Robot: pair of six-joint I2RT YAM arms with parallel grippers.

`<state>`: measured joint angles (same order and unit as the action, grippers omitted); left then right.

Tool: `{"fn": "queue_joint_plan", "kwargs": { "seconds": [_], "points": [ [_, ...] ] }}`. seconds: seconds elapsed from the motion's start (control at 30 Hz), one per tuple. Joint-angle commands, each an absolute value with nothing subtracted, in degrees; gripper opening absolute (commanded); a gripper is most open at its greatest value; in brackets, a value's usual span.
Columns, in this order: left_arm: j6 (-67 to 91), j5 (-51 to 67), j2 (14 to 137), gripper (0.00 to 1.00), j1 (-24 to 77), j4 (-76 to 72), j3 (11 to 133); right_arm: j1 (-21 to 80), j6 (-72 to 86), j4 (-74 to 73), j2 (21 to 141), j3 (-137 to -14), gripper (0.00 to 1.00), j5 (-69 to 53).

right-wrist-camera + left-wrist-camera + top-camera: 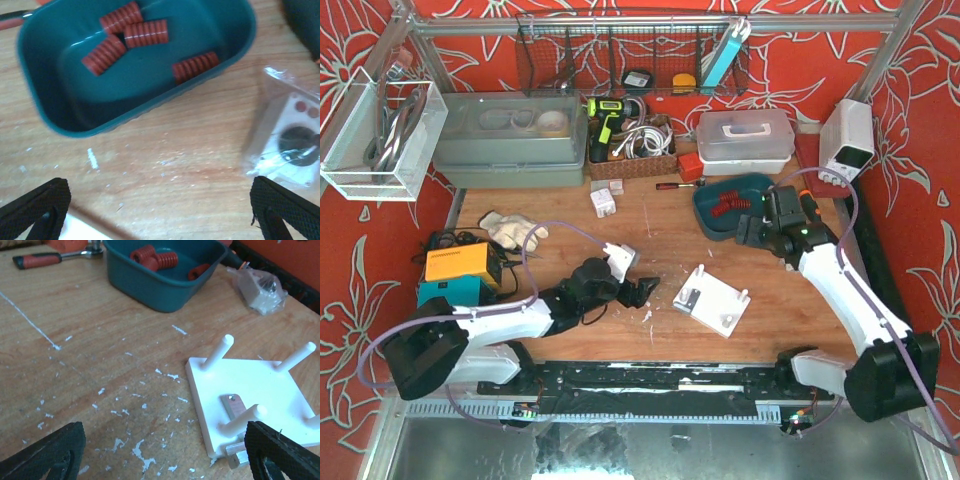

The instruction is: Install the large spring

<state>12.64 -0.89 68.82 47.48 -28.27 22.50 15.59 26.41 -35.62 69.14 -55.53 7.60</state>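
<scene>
**A:** Where is the spring?

**B:** Four red springs lie in the teal tray, in the upper half of the right wrist view. Three bunch together at upper left and one lies apart by the right wall. I cannot tell which is the large one.

**A:** Does either pincer hold one?

**B:** No. The right gripper hangs over bare wood just below the tray. Its fingers are spread wide at the bottom corners with nothing between them. The left gripper is also spread wide and empty.

**A:** And the base?

**B:** The white plate lies flat on the table, lower right in the left wrist view, with its four pegs upright. In the top view it sits at centre, just below the tray.

**A:** Anything else nearby?

**B:** A bagged part lies just right of the tray. A red-handled tool is at the upper left of the left wrist view.
</scene>
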Motion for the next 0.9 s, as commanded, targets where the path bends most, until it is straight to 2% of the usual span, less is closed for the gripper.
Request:
{"fn": "queue_joint_plan", "kwargs": {
  "seconds": [0.0, 0.17, 0.33, 0.5, 0.57, 0.87],
  "points": [
    [18.46, -4.38, 69.87, 0.86, 48.61, -23.76, 24.72, 19.04, 27.47, -34.48, 64.29, -53.25, 0.99, 4.38],
    [21.42, -6.37, 69.76, 0.85, 53.13, -21.85, 25.32, 22.37, 27.33, -25.9, 57.02, -46.07, 0.99, 0.66],
    [25.55, -10.89, 70.54, 0.85, 59.52, -19.15, 25.94, 23.2, 25.79, -22.25, 56.21, -42.12, 0.99, 1.35],
    [29.94, -15.95, 74.23, 0.96, 64.21, -17.15, 27.56, 23.29, 25.14, -17.41, 53.27, -37.43, 0.99, 3.78],
    [30.52, -16.92, 77.77, 0.98, 65.58, -16.78, 29.14, 23.34, 25.6, -15.2, 51.96, -35.26, 0.99, 4.57],
    [31.85, -20.54, 88.48, 0.95, 69.96, -17.95, 35.98, 23.29, 26.05, -13.05, 51.54, -32.62, 0.99, 6.46]
  ]
}}
